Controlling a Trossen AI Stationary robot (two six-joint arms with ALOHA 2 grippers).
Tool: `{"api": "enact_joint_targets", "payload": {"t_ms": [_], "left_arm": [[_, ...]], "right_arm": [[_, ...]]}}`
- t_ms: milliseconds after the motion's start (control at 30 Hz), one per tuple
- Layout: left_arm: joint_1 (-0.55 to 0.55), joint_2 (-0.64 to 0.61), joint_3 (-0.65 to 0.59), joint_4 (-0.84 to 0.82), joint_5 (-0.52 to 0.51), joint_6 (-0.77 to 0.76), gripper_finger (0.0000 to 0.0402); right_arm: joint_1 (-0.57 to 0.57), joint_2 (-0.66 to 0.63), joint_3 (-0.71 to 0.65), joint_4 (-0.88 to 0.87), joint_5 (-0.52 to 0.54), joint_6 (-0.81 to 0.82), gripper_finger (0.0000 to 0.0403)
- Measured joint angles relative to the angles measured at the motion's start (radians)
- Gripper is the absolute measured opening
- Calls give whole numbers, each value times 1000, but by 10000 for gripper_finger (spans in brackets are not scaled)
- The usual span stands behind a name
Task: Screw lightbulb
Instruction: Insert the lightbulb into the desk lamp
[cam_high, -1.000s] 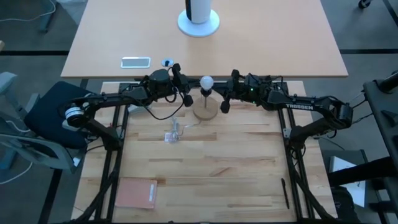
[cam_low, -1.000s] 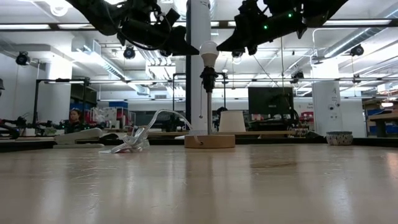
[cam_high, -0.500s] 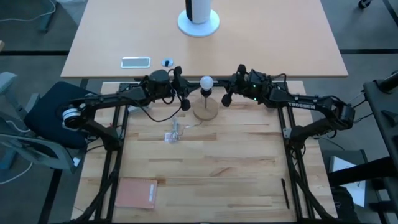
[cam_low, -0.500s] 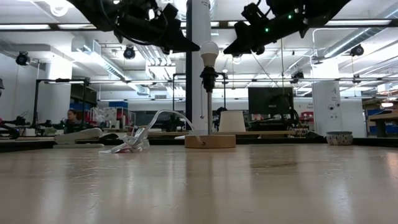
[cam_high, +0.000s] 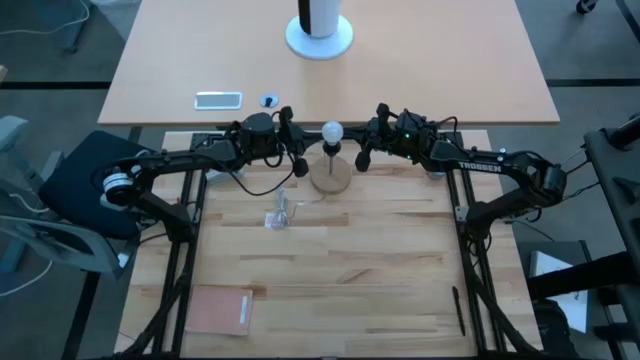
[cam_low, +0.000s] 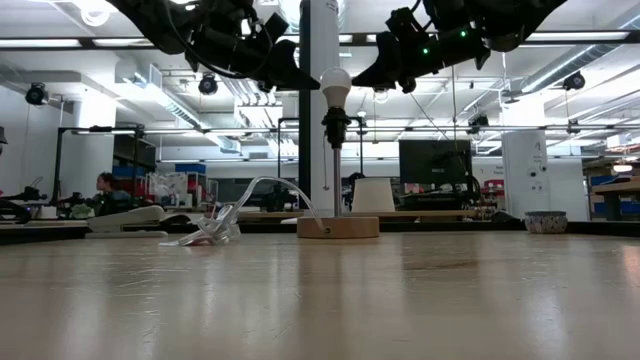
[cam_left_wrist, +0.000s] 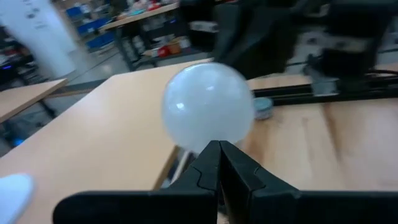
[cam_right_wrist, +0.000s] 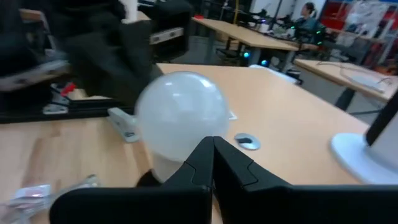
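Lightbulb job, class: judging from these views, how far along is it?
Done: the lightbulb sits upright in the socket stem on its wooden base. In hand: nothing; left gripper and right gripper flank it, shut, tips touching it. Left: possibly tightening; seating depth cannot be told.

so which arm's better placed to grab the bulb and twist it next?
Near even; slight edge right. The lightbulb sits atop the socket stem, ungripped. Left gripper and right gripper flank it, both shut; the right points at the bulb more directly.

Frosted lightbulb (cam_high: 331, 131) — upright, in socket.
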Motion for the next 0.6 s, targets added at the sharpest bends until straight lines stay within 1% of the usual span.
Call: {"api": "enact_joint_targets", "payload": {"t_ms": [133,267,367,433,533,600], "left_arm": [[4,1,0,-1,-51,2,0],[4,1,0,-1,-53,1,0],[3,-10,0,-39,-52,0,0],[1,-22,0,-62,-48,1,0],[-3,-40,0,-88,-44,0,0],[-3,-46,0,-97,5,2,0]], "right_arm": [[20,0,0,-1,-33,22,0],[31,-5,0,-4,-34,22,0],[31,-11,0,-10,-26,35,0],[30,-20,0,-24,-7,37,0],[29,-33,0,-45,52,24,0],[26,-34,0,-53,77,13,0]]}}
